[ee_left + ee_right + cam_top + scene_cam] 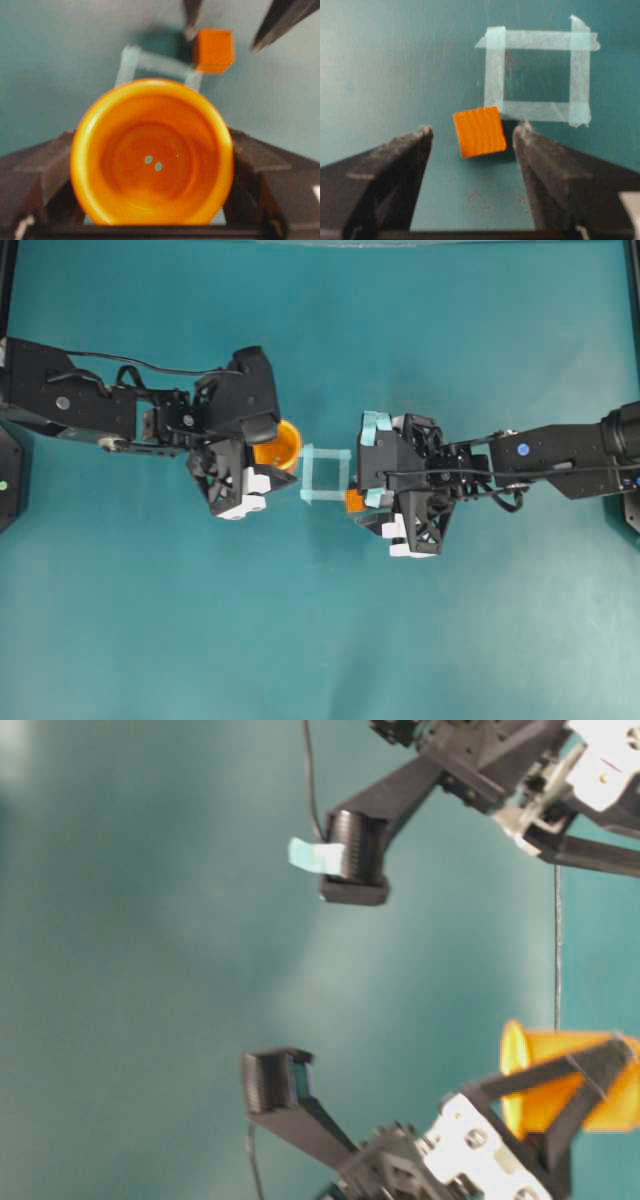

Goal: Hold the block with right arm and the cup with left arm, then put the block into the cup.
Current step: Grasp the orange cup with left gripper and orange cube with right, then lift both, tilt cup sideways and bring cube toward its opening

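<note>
From above, most of the cup [280, 446] hides under my left arm [120, 405], and only a corner of the block [353, 501] peeks out beside my right arm [540, 455]. The table-level view is blurry. Both arms reach in slanting down toward the middle. My left claw [152, 165] squeezes the cup on both sides, its mouth facing back toward my wrist. My right claw [472, 137] is wide open around the block, not touching it. The block sits on the table [320, 640], just beside the tape square [537, 75].
</note>
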`<move>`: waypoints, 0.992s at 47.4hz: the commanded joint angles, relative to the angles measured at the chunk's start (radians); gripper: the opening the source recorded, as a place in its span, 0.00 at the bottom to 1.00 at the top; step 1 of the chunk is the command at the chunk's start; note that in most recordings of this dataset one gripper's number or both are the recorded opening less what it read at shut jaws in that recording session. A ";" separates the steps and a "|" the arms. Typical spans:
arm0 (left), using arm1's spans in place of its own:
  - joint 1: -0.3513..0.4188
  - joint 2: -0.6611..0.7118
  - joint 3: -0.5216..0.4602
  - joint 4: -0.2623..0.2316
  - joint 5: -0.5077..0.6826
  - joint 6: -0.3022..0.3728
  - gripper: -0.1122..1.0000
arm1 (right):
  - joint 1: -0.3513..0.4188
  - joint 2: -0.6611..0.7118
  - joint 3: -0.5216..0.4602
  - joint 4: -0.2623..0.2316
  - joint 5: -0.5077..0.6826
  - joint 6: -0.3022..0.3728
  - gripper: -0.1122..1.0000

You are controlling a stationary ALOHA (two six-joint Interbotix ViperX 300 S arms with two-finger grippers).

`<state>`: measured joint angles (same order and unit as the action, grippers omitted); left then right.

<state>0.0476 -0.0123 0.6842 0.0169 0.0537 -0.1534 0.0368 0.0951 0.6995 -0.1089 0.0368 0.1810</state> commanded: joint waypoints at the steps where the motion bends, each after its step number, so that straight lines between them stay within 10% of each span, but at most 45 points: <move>1: -0.014 -0.006 -0.040 0.002 -0.002 0.003 0.71 | 0.003 -0.006 -0.021 -0.002 -0.009 -0.002 0.69; 22: -0.057 0.008 -0.109 0.003 0.063 0.175 0.71 | 0.002 0.051 -0.051 -0.017 -0.009 -0.002 0.65; 29: -0.055 0.008 -0.109 0.003 0.069 0.184 0.71 | 0.003 0.049 -0.052 -0.023 -0.006 0.002 0.47; 47: -0.055 0.008 -0.110 0.003 0.072 0.184 0.71 | 0.005 -0.169 -0.060 -0.023 0.074 0.000 0.46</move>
<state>-0.0061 0.0061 0.5967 0.0169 0.1304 0.0291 0.0383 0.0153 0.6642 -0.1289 0.0951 0.1841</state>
